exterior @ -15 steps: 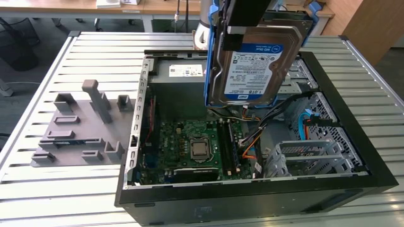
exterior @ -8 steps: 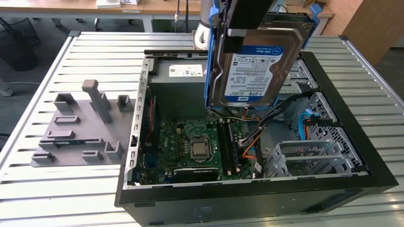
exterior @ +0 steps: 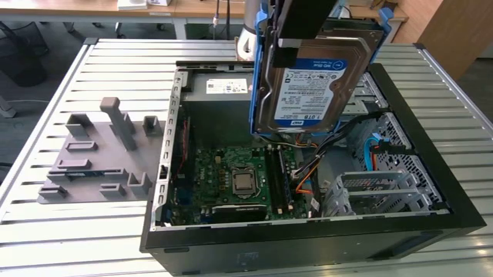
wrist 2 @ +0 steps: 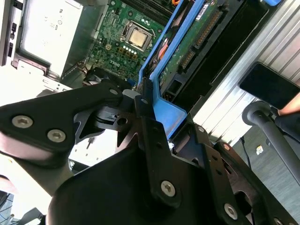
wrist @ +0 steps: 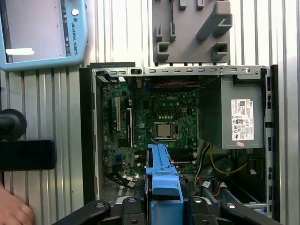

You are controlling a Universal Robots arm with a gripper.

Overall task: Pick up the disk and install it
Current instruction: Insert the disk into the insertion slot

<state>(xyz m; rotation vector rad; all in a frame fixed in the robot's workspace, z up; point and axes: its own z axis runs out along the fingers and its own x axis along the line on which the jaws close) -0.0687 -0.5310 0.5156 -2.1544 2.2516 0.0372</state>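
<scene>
1. your work surface is a slatted metal table (exterior: 85,231), pale grey, with ribs running across it. it lies well below the pincer (exterior: 297,49).
2. beyond the table, in the exterior view, you see light wooden desks (exterior: 154,7) along the back of the room and a wooden panel (exterior: 454,29) on the exterior view's right.
3. the pincer is clamped on the disk (exterior: 312,86). in both wrist views its dark fingers (wrist 2: 143,101) press on the blue frame at the disk's upper end.
4. the disk hangs straight down from the pincer, nearly upright with its label facing the exterior camera. it is held in the air above the open computer case (exterior: 308,249), touching nothing below.
5. directly under the pincer you have the case's inside: one green motherboard (exterior: 223,173) with one processor socket (exterior: 244,180), one grey power-supply box (wrist: 232,117) and one metal drive cage (exterior: 377,190).
6. well to the side of the pincer, on the exterior view's left, lies one grey fixture plate (exterior: 92,167) with upright blocks, just beside the case.
7. in the first wrist view, one blue-edged tablet (wrist: 42,33) and one flat black object (wrist: 26,154) lie on the table, and part of a person's hand (wrist: 14,213) shows at the table's edge.
8. count: one disk, one case, one plate, one tablet.
</scene>
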